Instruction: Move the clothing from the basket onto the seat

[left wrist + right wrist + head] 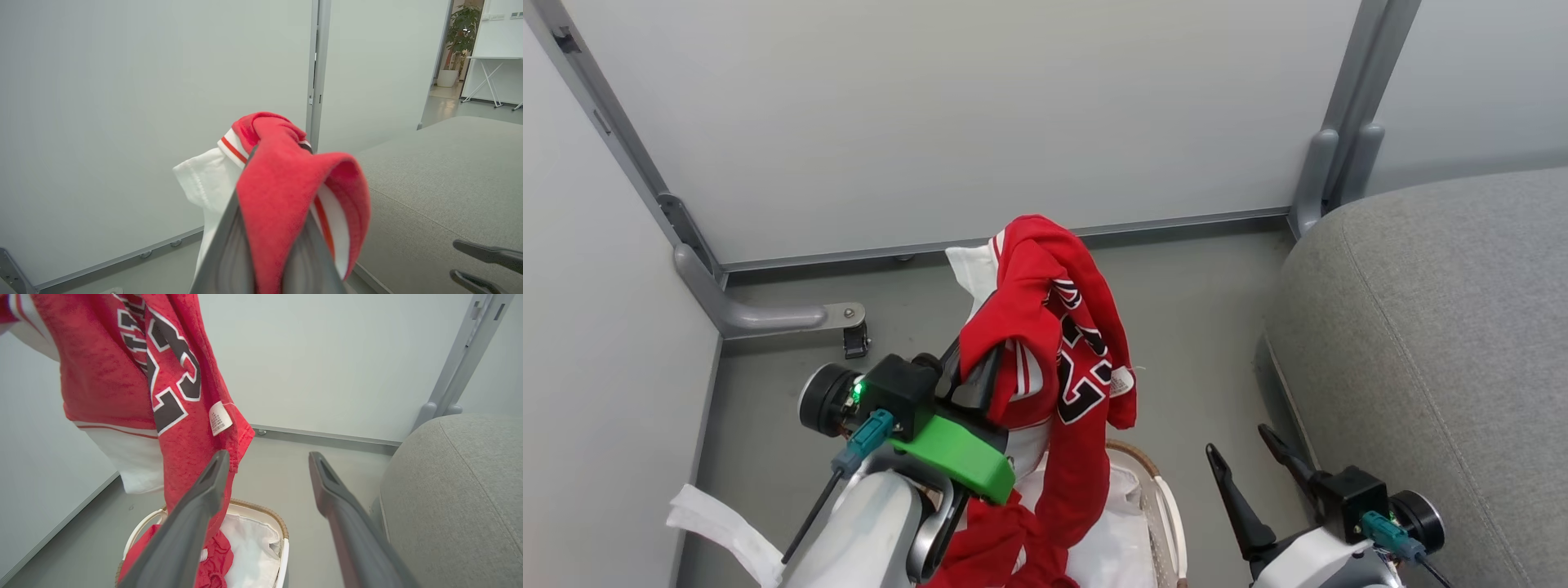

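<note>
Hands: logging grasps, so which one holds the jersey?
The left hand, shut on the red jersey above the basket; the right hand is open and empty.

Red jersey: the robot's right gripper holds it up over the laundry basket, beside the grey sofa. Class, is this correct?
No. The head view shows the left gripper holding the red jersey, jaws shut on it; the right gripper is open and empty. The jersey does hang over the laundry basket, beside the grey sofa.
</note>
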Motion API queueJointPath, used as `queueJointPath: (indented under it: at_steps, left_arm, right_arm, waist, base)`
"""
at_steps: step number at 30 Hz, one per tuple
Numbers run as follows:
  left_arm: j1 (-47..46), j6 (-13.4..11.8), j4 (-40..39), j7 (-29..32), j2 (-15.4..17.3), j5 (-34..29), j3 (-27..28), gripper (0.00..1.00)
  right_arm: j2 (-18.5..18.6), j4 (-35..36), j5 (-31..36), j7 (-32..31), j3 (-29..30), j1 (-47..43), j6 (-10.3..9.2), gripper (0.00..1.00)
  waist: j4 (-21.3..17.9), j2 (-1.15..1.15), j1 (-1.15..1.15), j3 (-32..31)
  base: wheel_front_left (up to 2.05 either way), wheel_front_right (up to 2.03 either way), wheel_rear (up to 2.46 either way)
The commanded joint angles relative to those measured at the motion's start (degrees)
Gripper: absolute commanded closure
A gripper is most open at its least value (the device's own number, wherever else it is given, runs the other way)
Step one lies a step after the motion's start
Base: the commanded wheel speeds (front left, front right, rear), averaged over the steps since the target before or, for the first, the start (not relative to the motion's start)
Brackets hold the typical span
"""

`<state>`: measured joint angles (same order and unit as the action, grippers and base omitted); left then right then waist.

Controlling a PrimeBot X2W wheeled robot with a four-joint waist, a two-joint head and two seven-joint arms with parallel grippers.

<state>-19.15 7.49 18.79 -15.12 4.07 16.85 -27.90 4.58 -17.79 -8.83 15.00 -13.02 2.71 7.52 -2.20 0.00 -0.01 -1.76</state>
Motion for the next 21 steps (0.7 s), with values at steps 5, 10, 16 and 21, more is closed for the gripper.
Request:
queueJointPath:
  at_steps: [5, 10, 16, 21]
  left_arm:
    - [-1.8, 0.0, -1.6, 0.0, -0.5, -0.4, -0.6, 1.00]
    - [-2.2, -0.1, -2.2, 0.0, -0.8, 0.2, -2.2, 1.00]
    - [-2.7, -0.2, -2.1, 0.0, -1.1, 1.9, -5.4, 1.00]
    - [-3.3, -0.4, -1.5, 0.0, -1.1, 3.3, -8.0, 1.00]
  right_arm:
    - [0.9, 1.4, 2.0, 0.3, -4.7, 1.1, -0.06, 0.00]
    - [0.3, 1.4, 2.8, 0.3, -10.0, 5.4, -0.06, 0.00]
    - [-0.5, 0.0, 4.4, 0.3, -17.3, 12.4, -0.06, 0.00]
    - [-1.0, -2.3, 6.9, 0.3, -18.8, 15.7, -0.06, 0.00]
  waist:
    - [1.1, 0.00, 0.01, -0.4]
    - [2.1, 0.00, 0.01, -0.1]
    - [4.1, 0.00, 0.01, 0.1]
    - [5.9, 0.00, 0.01, 0.1]
  base:
    - [0.00, 0.00, 0.00]
    - [0.00, 0.00, 0.00]
    - [0.00, 0.00, 0.00]
    - [0.00, 0.00, 0.00]
